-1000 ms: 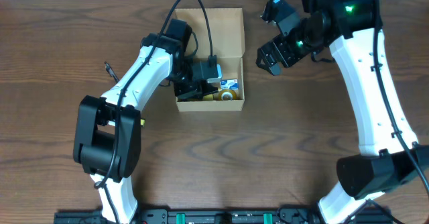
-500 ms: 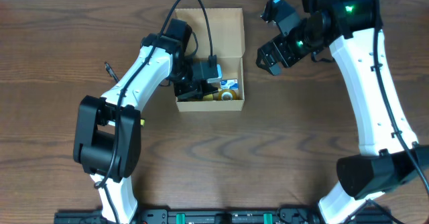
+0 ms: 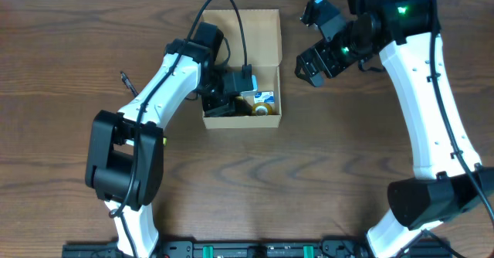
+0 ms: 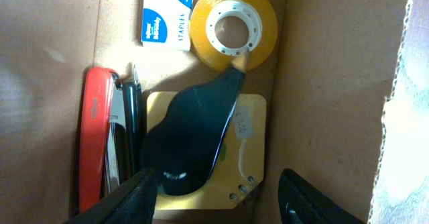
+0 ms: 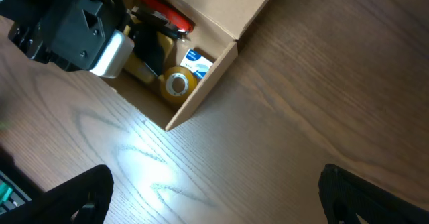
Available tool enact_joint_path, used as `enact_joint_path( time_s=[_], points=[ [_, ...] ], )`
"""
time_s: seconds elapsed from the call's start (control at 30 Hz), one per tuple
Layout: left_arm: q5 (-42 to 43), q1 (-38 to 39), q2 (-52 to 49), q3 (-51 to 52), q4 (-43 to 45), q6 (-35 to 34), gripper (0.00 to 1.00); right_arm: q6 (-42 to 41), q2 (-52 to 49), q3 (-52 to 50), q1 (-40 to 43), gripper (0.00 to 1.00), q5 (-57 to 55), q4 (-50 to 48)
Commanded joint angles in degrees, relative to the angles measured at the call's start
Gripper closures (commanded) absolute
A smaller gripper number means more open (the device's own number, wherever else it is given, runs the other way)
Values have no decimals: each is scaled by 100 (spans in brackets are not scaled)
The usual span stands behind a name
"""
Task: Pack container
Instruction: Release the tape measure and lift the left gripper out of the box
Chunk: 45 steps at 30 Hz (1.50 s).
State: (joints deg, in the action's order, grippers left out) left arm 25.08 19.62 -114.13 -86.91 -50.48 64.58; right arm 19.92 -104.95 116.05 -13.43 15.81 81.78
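Note:
The container (image 3: pixel 253 34) is a tan cardboard box with its flap lid folded back. My left gripper (image 3: pixel 231 90) reaches down into it. Its jaws (image 4: pixel 220 178) stand open on either side of a yellow pad (image 4: pixel 251 147) with a glossy black object (image 4: pixel 194 133) lying on it. Neither finger visibly touches them. Also in the box are a tape roll (image 4: pixel 233 24), a blue-and-white staples box (image 4: pixel 166 15), a red stapler (image 4: pixel 94 143) and a black pen (image 4: pixel 131 127). My right gripper (image 3: pixel 312 62) hovers open and empty to the right of the box, over bare wood (image 5: pixel 228 197).
A thin dark pen-like item (image 3: pixel 124 80) lies on the table left of the left arm. The table's far edge runs just behind the box. The box wall (image 4: pixel 328 83) stands close to my left gripper's right finger (image 4: pixel 305 197).
My left gripper's jaws have spread wider inside the box. Both arms and the box have stayed where they were.

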Motion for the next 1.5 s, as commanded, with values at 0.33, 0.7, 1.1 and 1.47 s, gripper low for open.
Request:
enact_joint_path(
  time_s=[0.33,0.7,1.1,1.47],
  points=[
    [-59,26,31,-428,138,-579,41,28,-7,2,-52,1,7,4],
    [-1696,22,505,-2041,85,-1735,38,31,-7,2,-52,1,7,4],
    [-2623,-785,935,-2201,-579,-5469,37,28,-7,2,-52,1,7,4],
    [-2973,-1985,914,-1687,-1530,-8209,41,28,-7,2,-52,1,7,4]
  ],
)
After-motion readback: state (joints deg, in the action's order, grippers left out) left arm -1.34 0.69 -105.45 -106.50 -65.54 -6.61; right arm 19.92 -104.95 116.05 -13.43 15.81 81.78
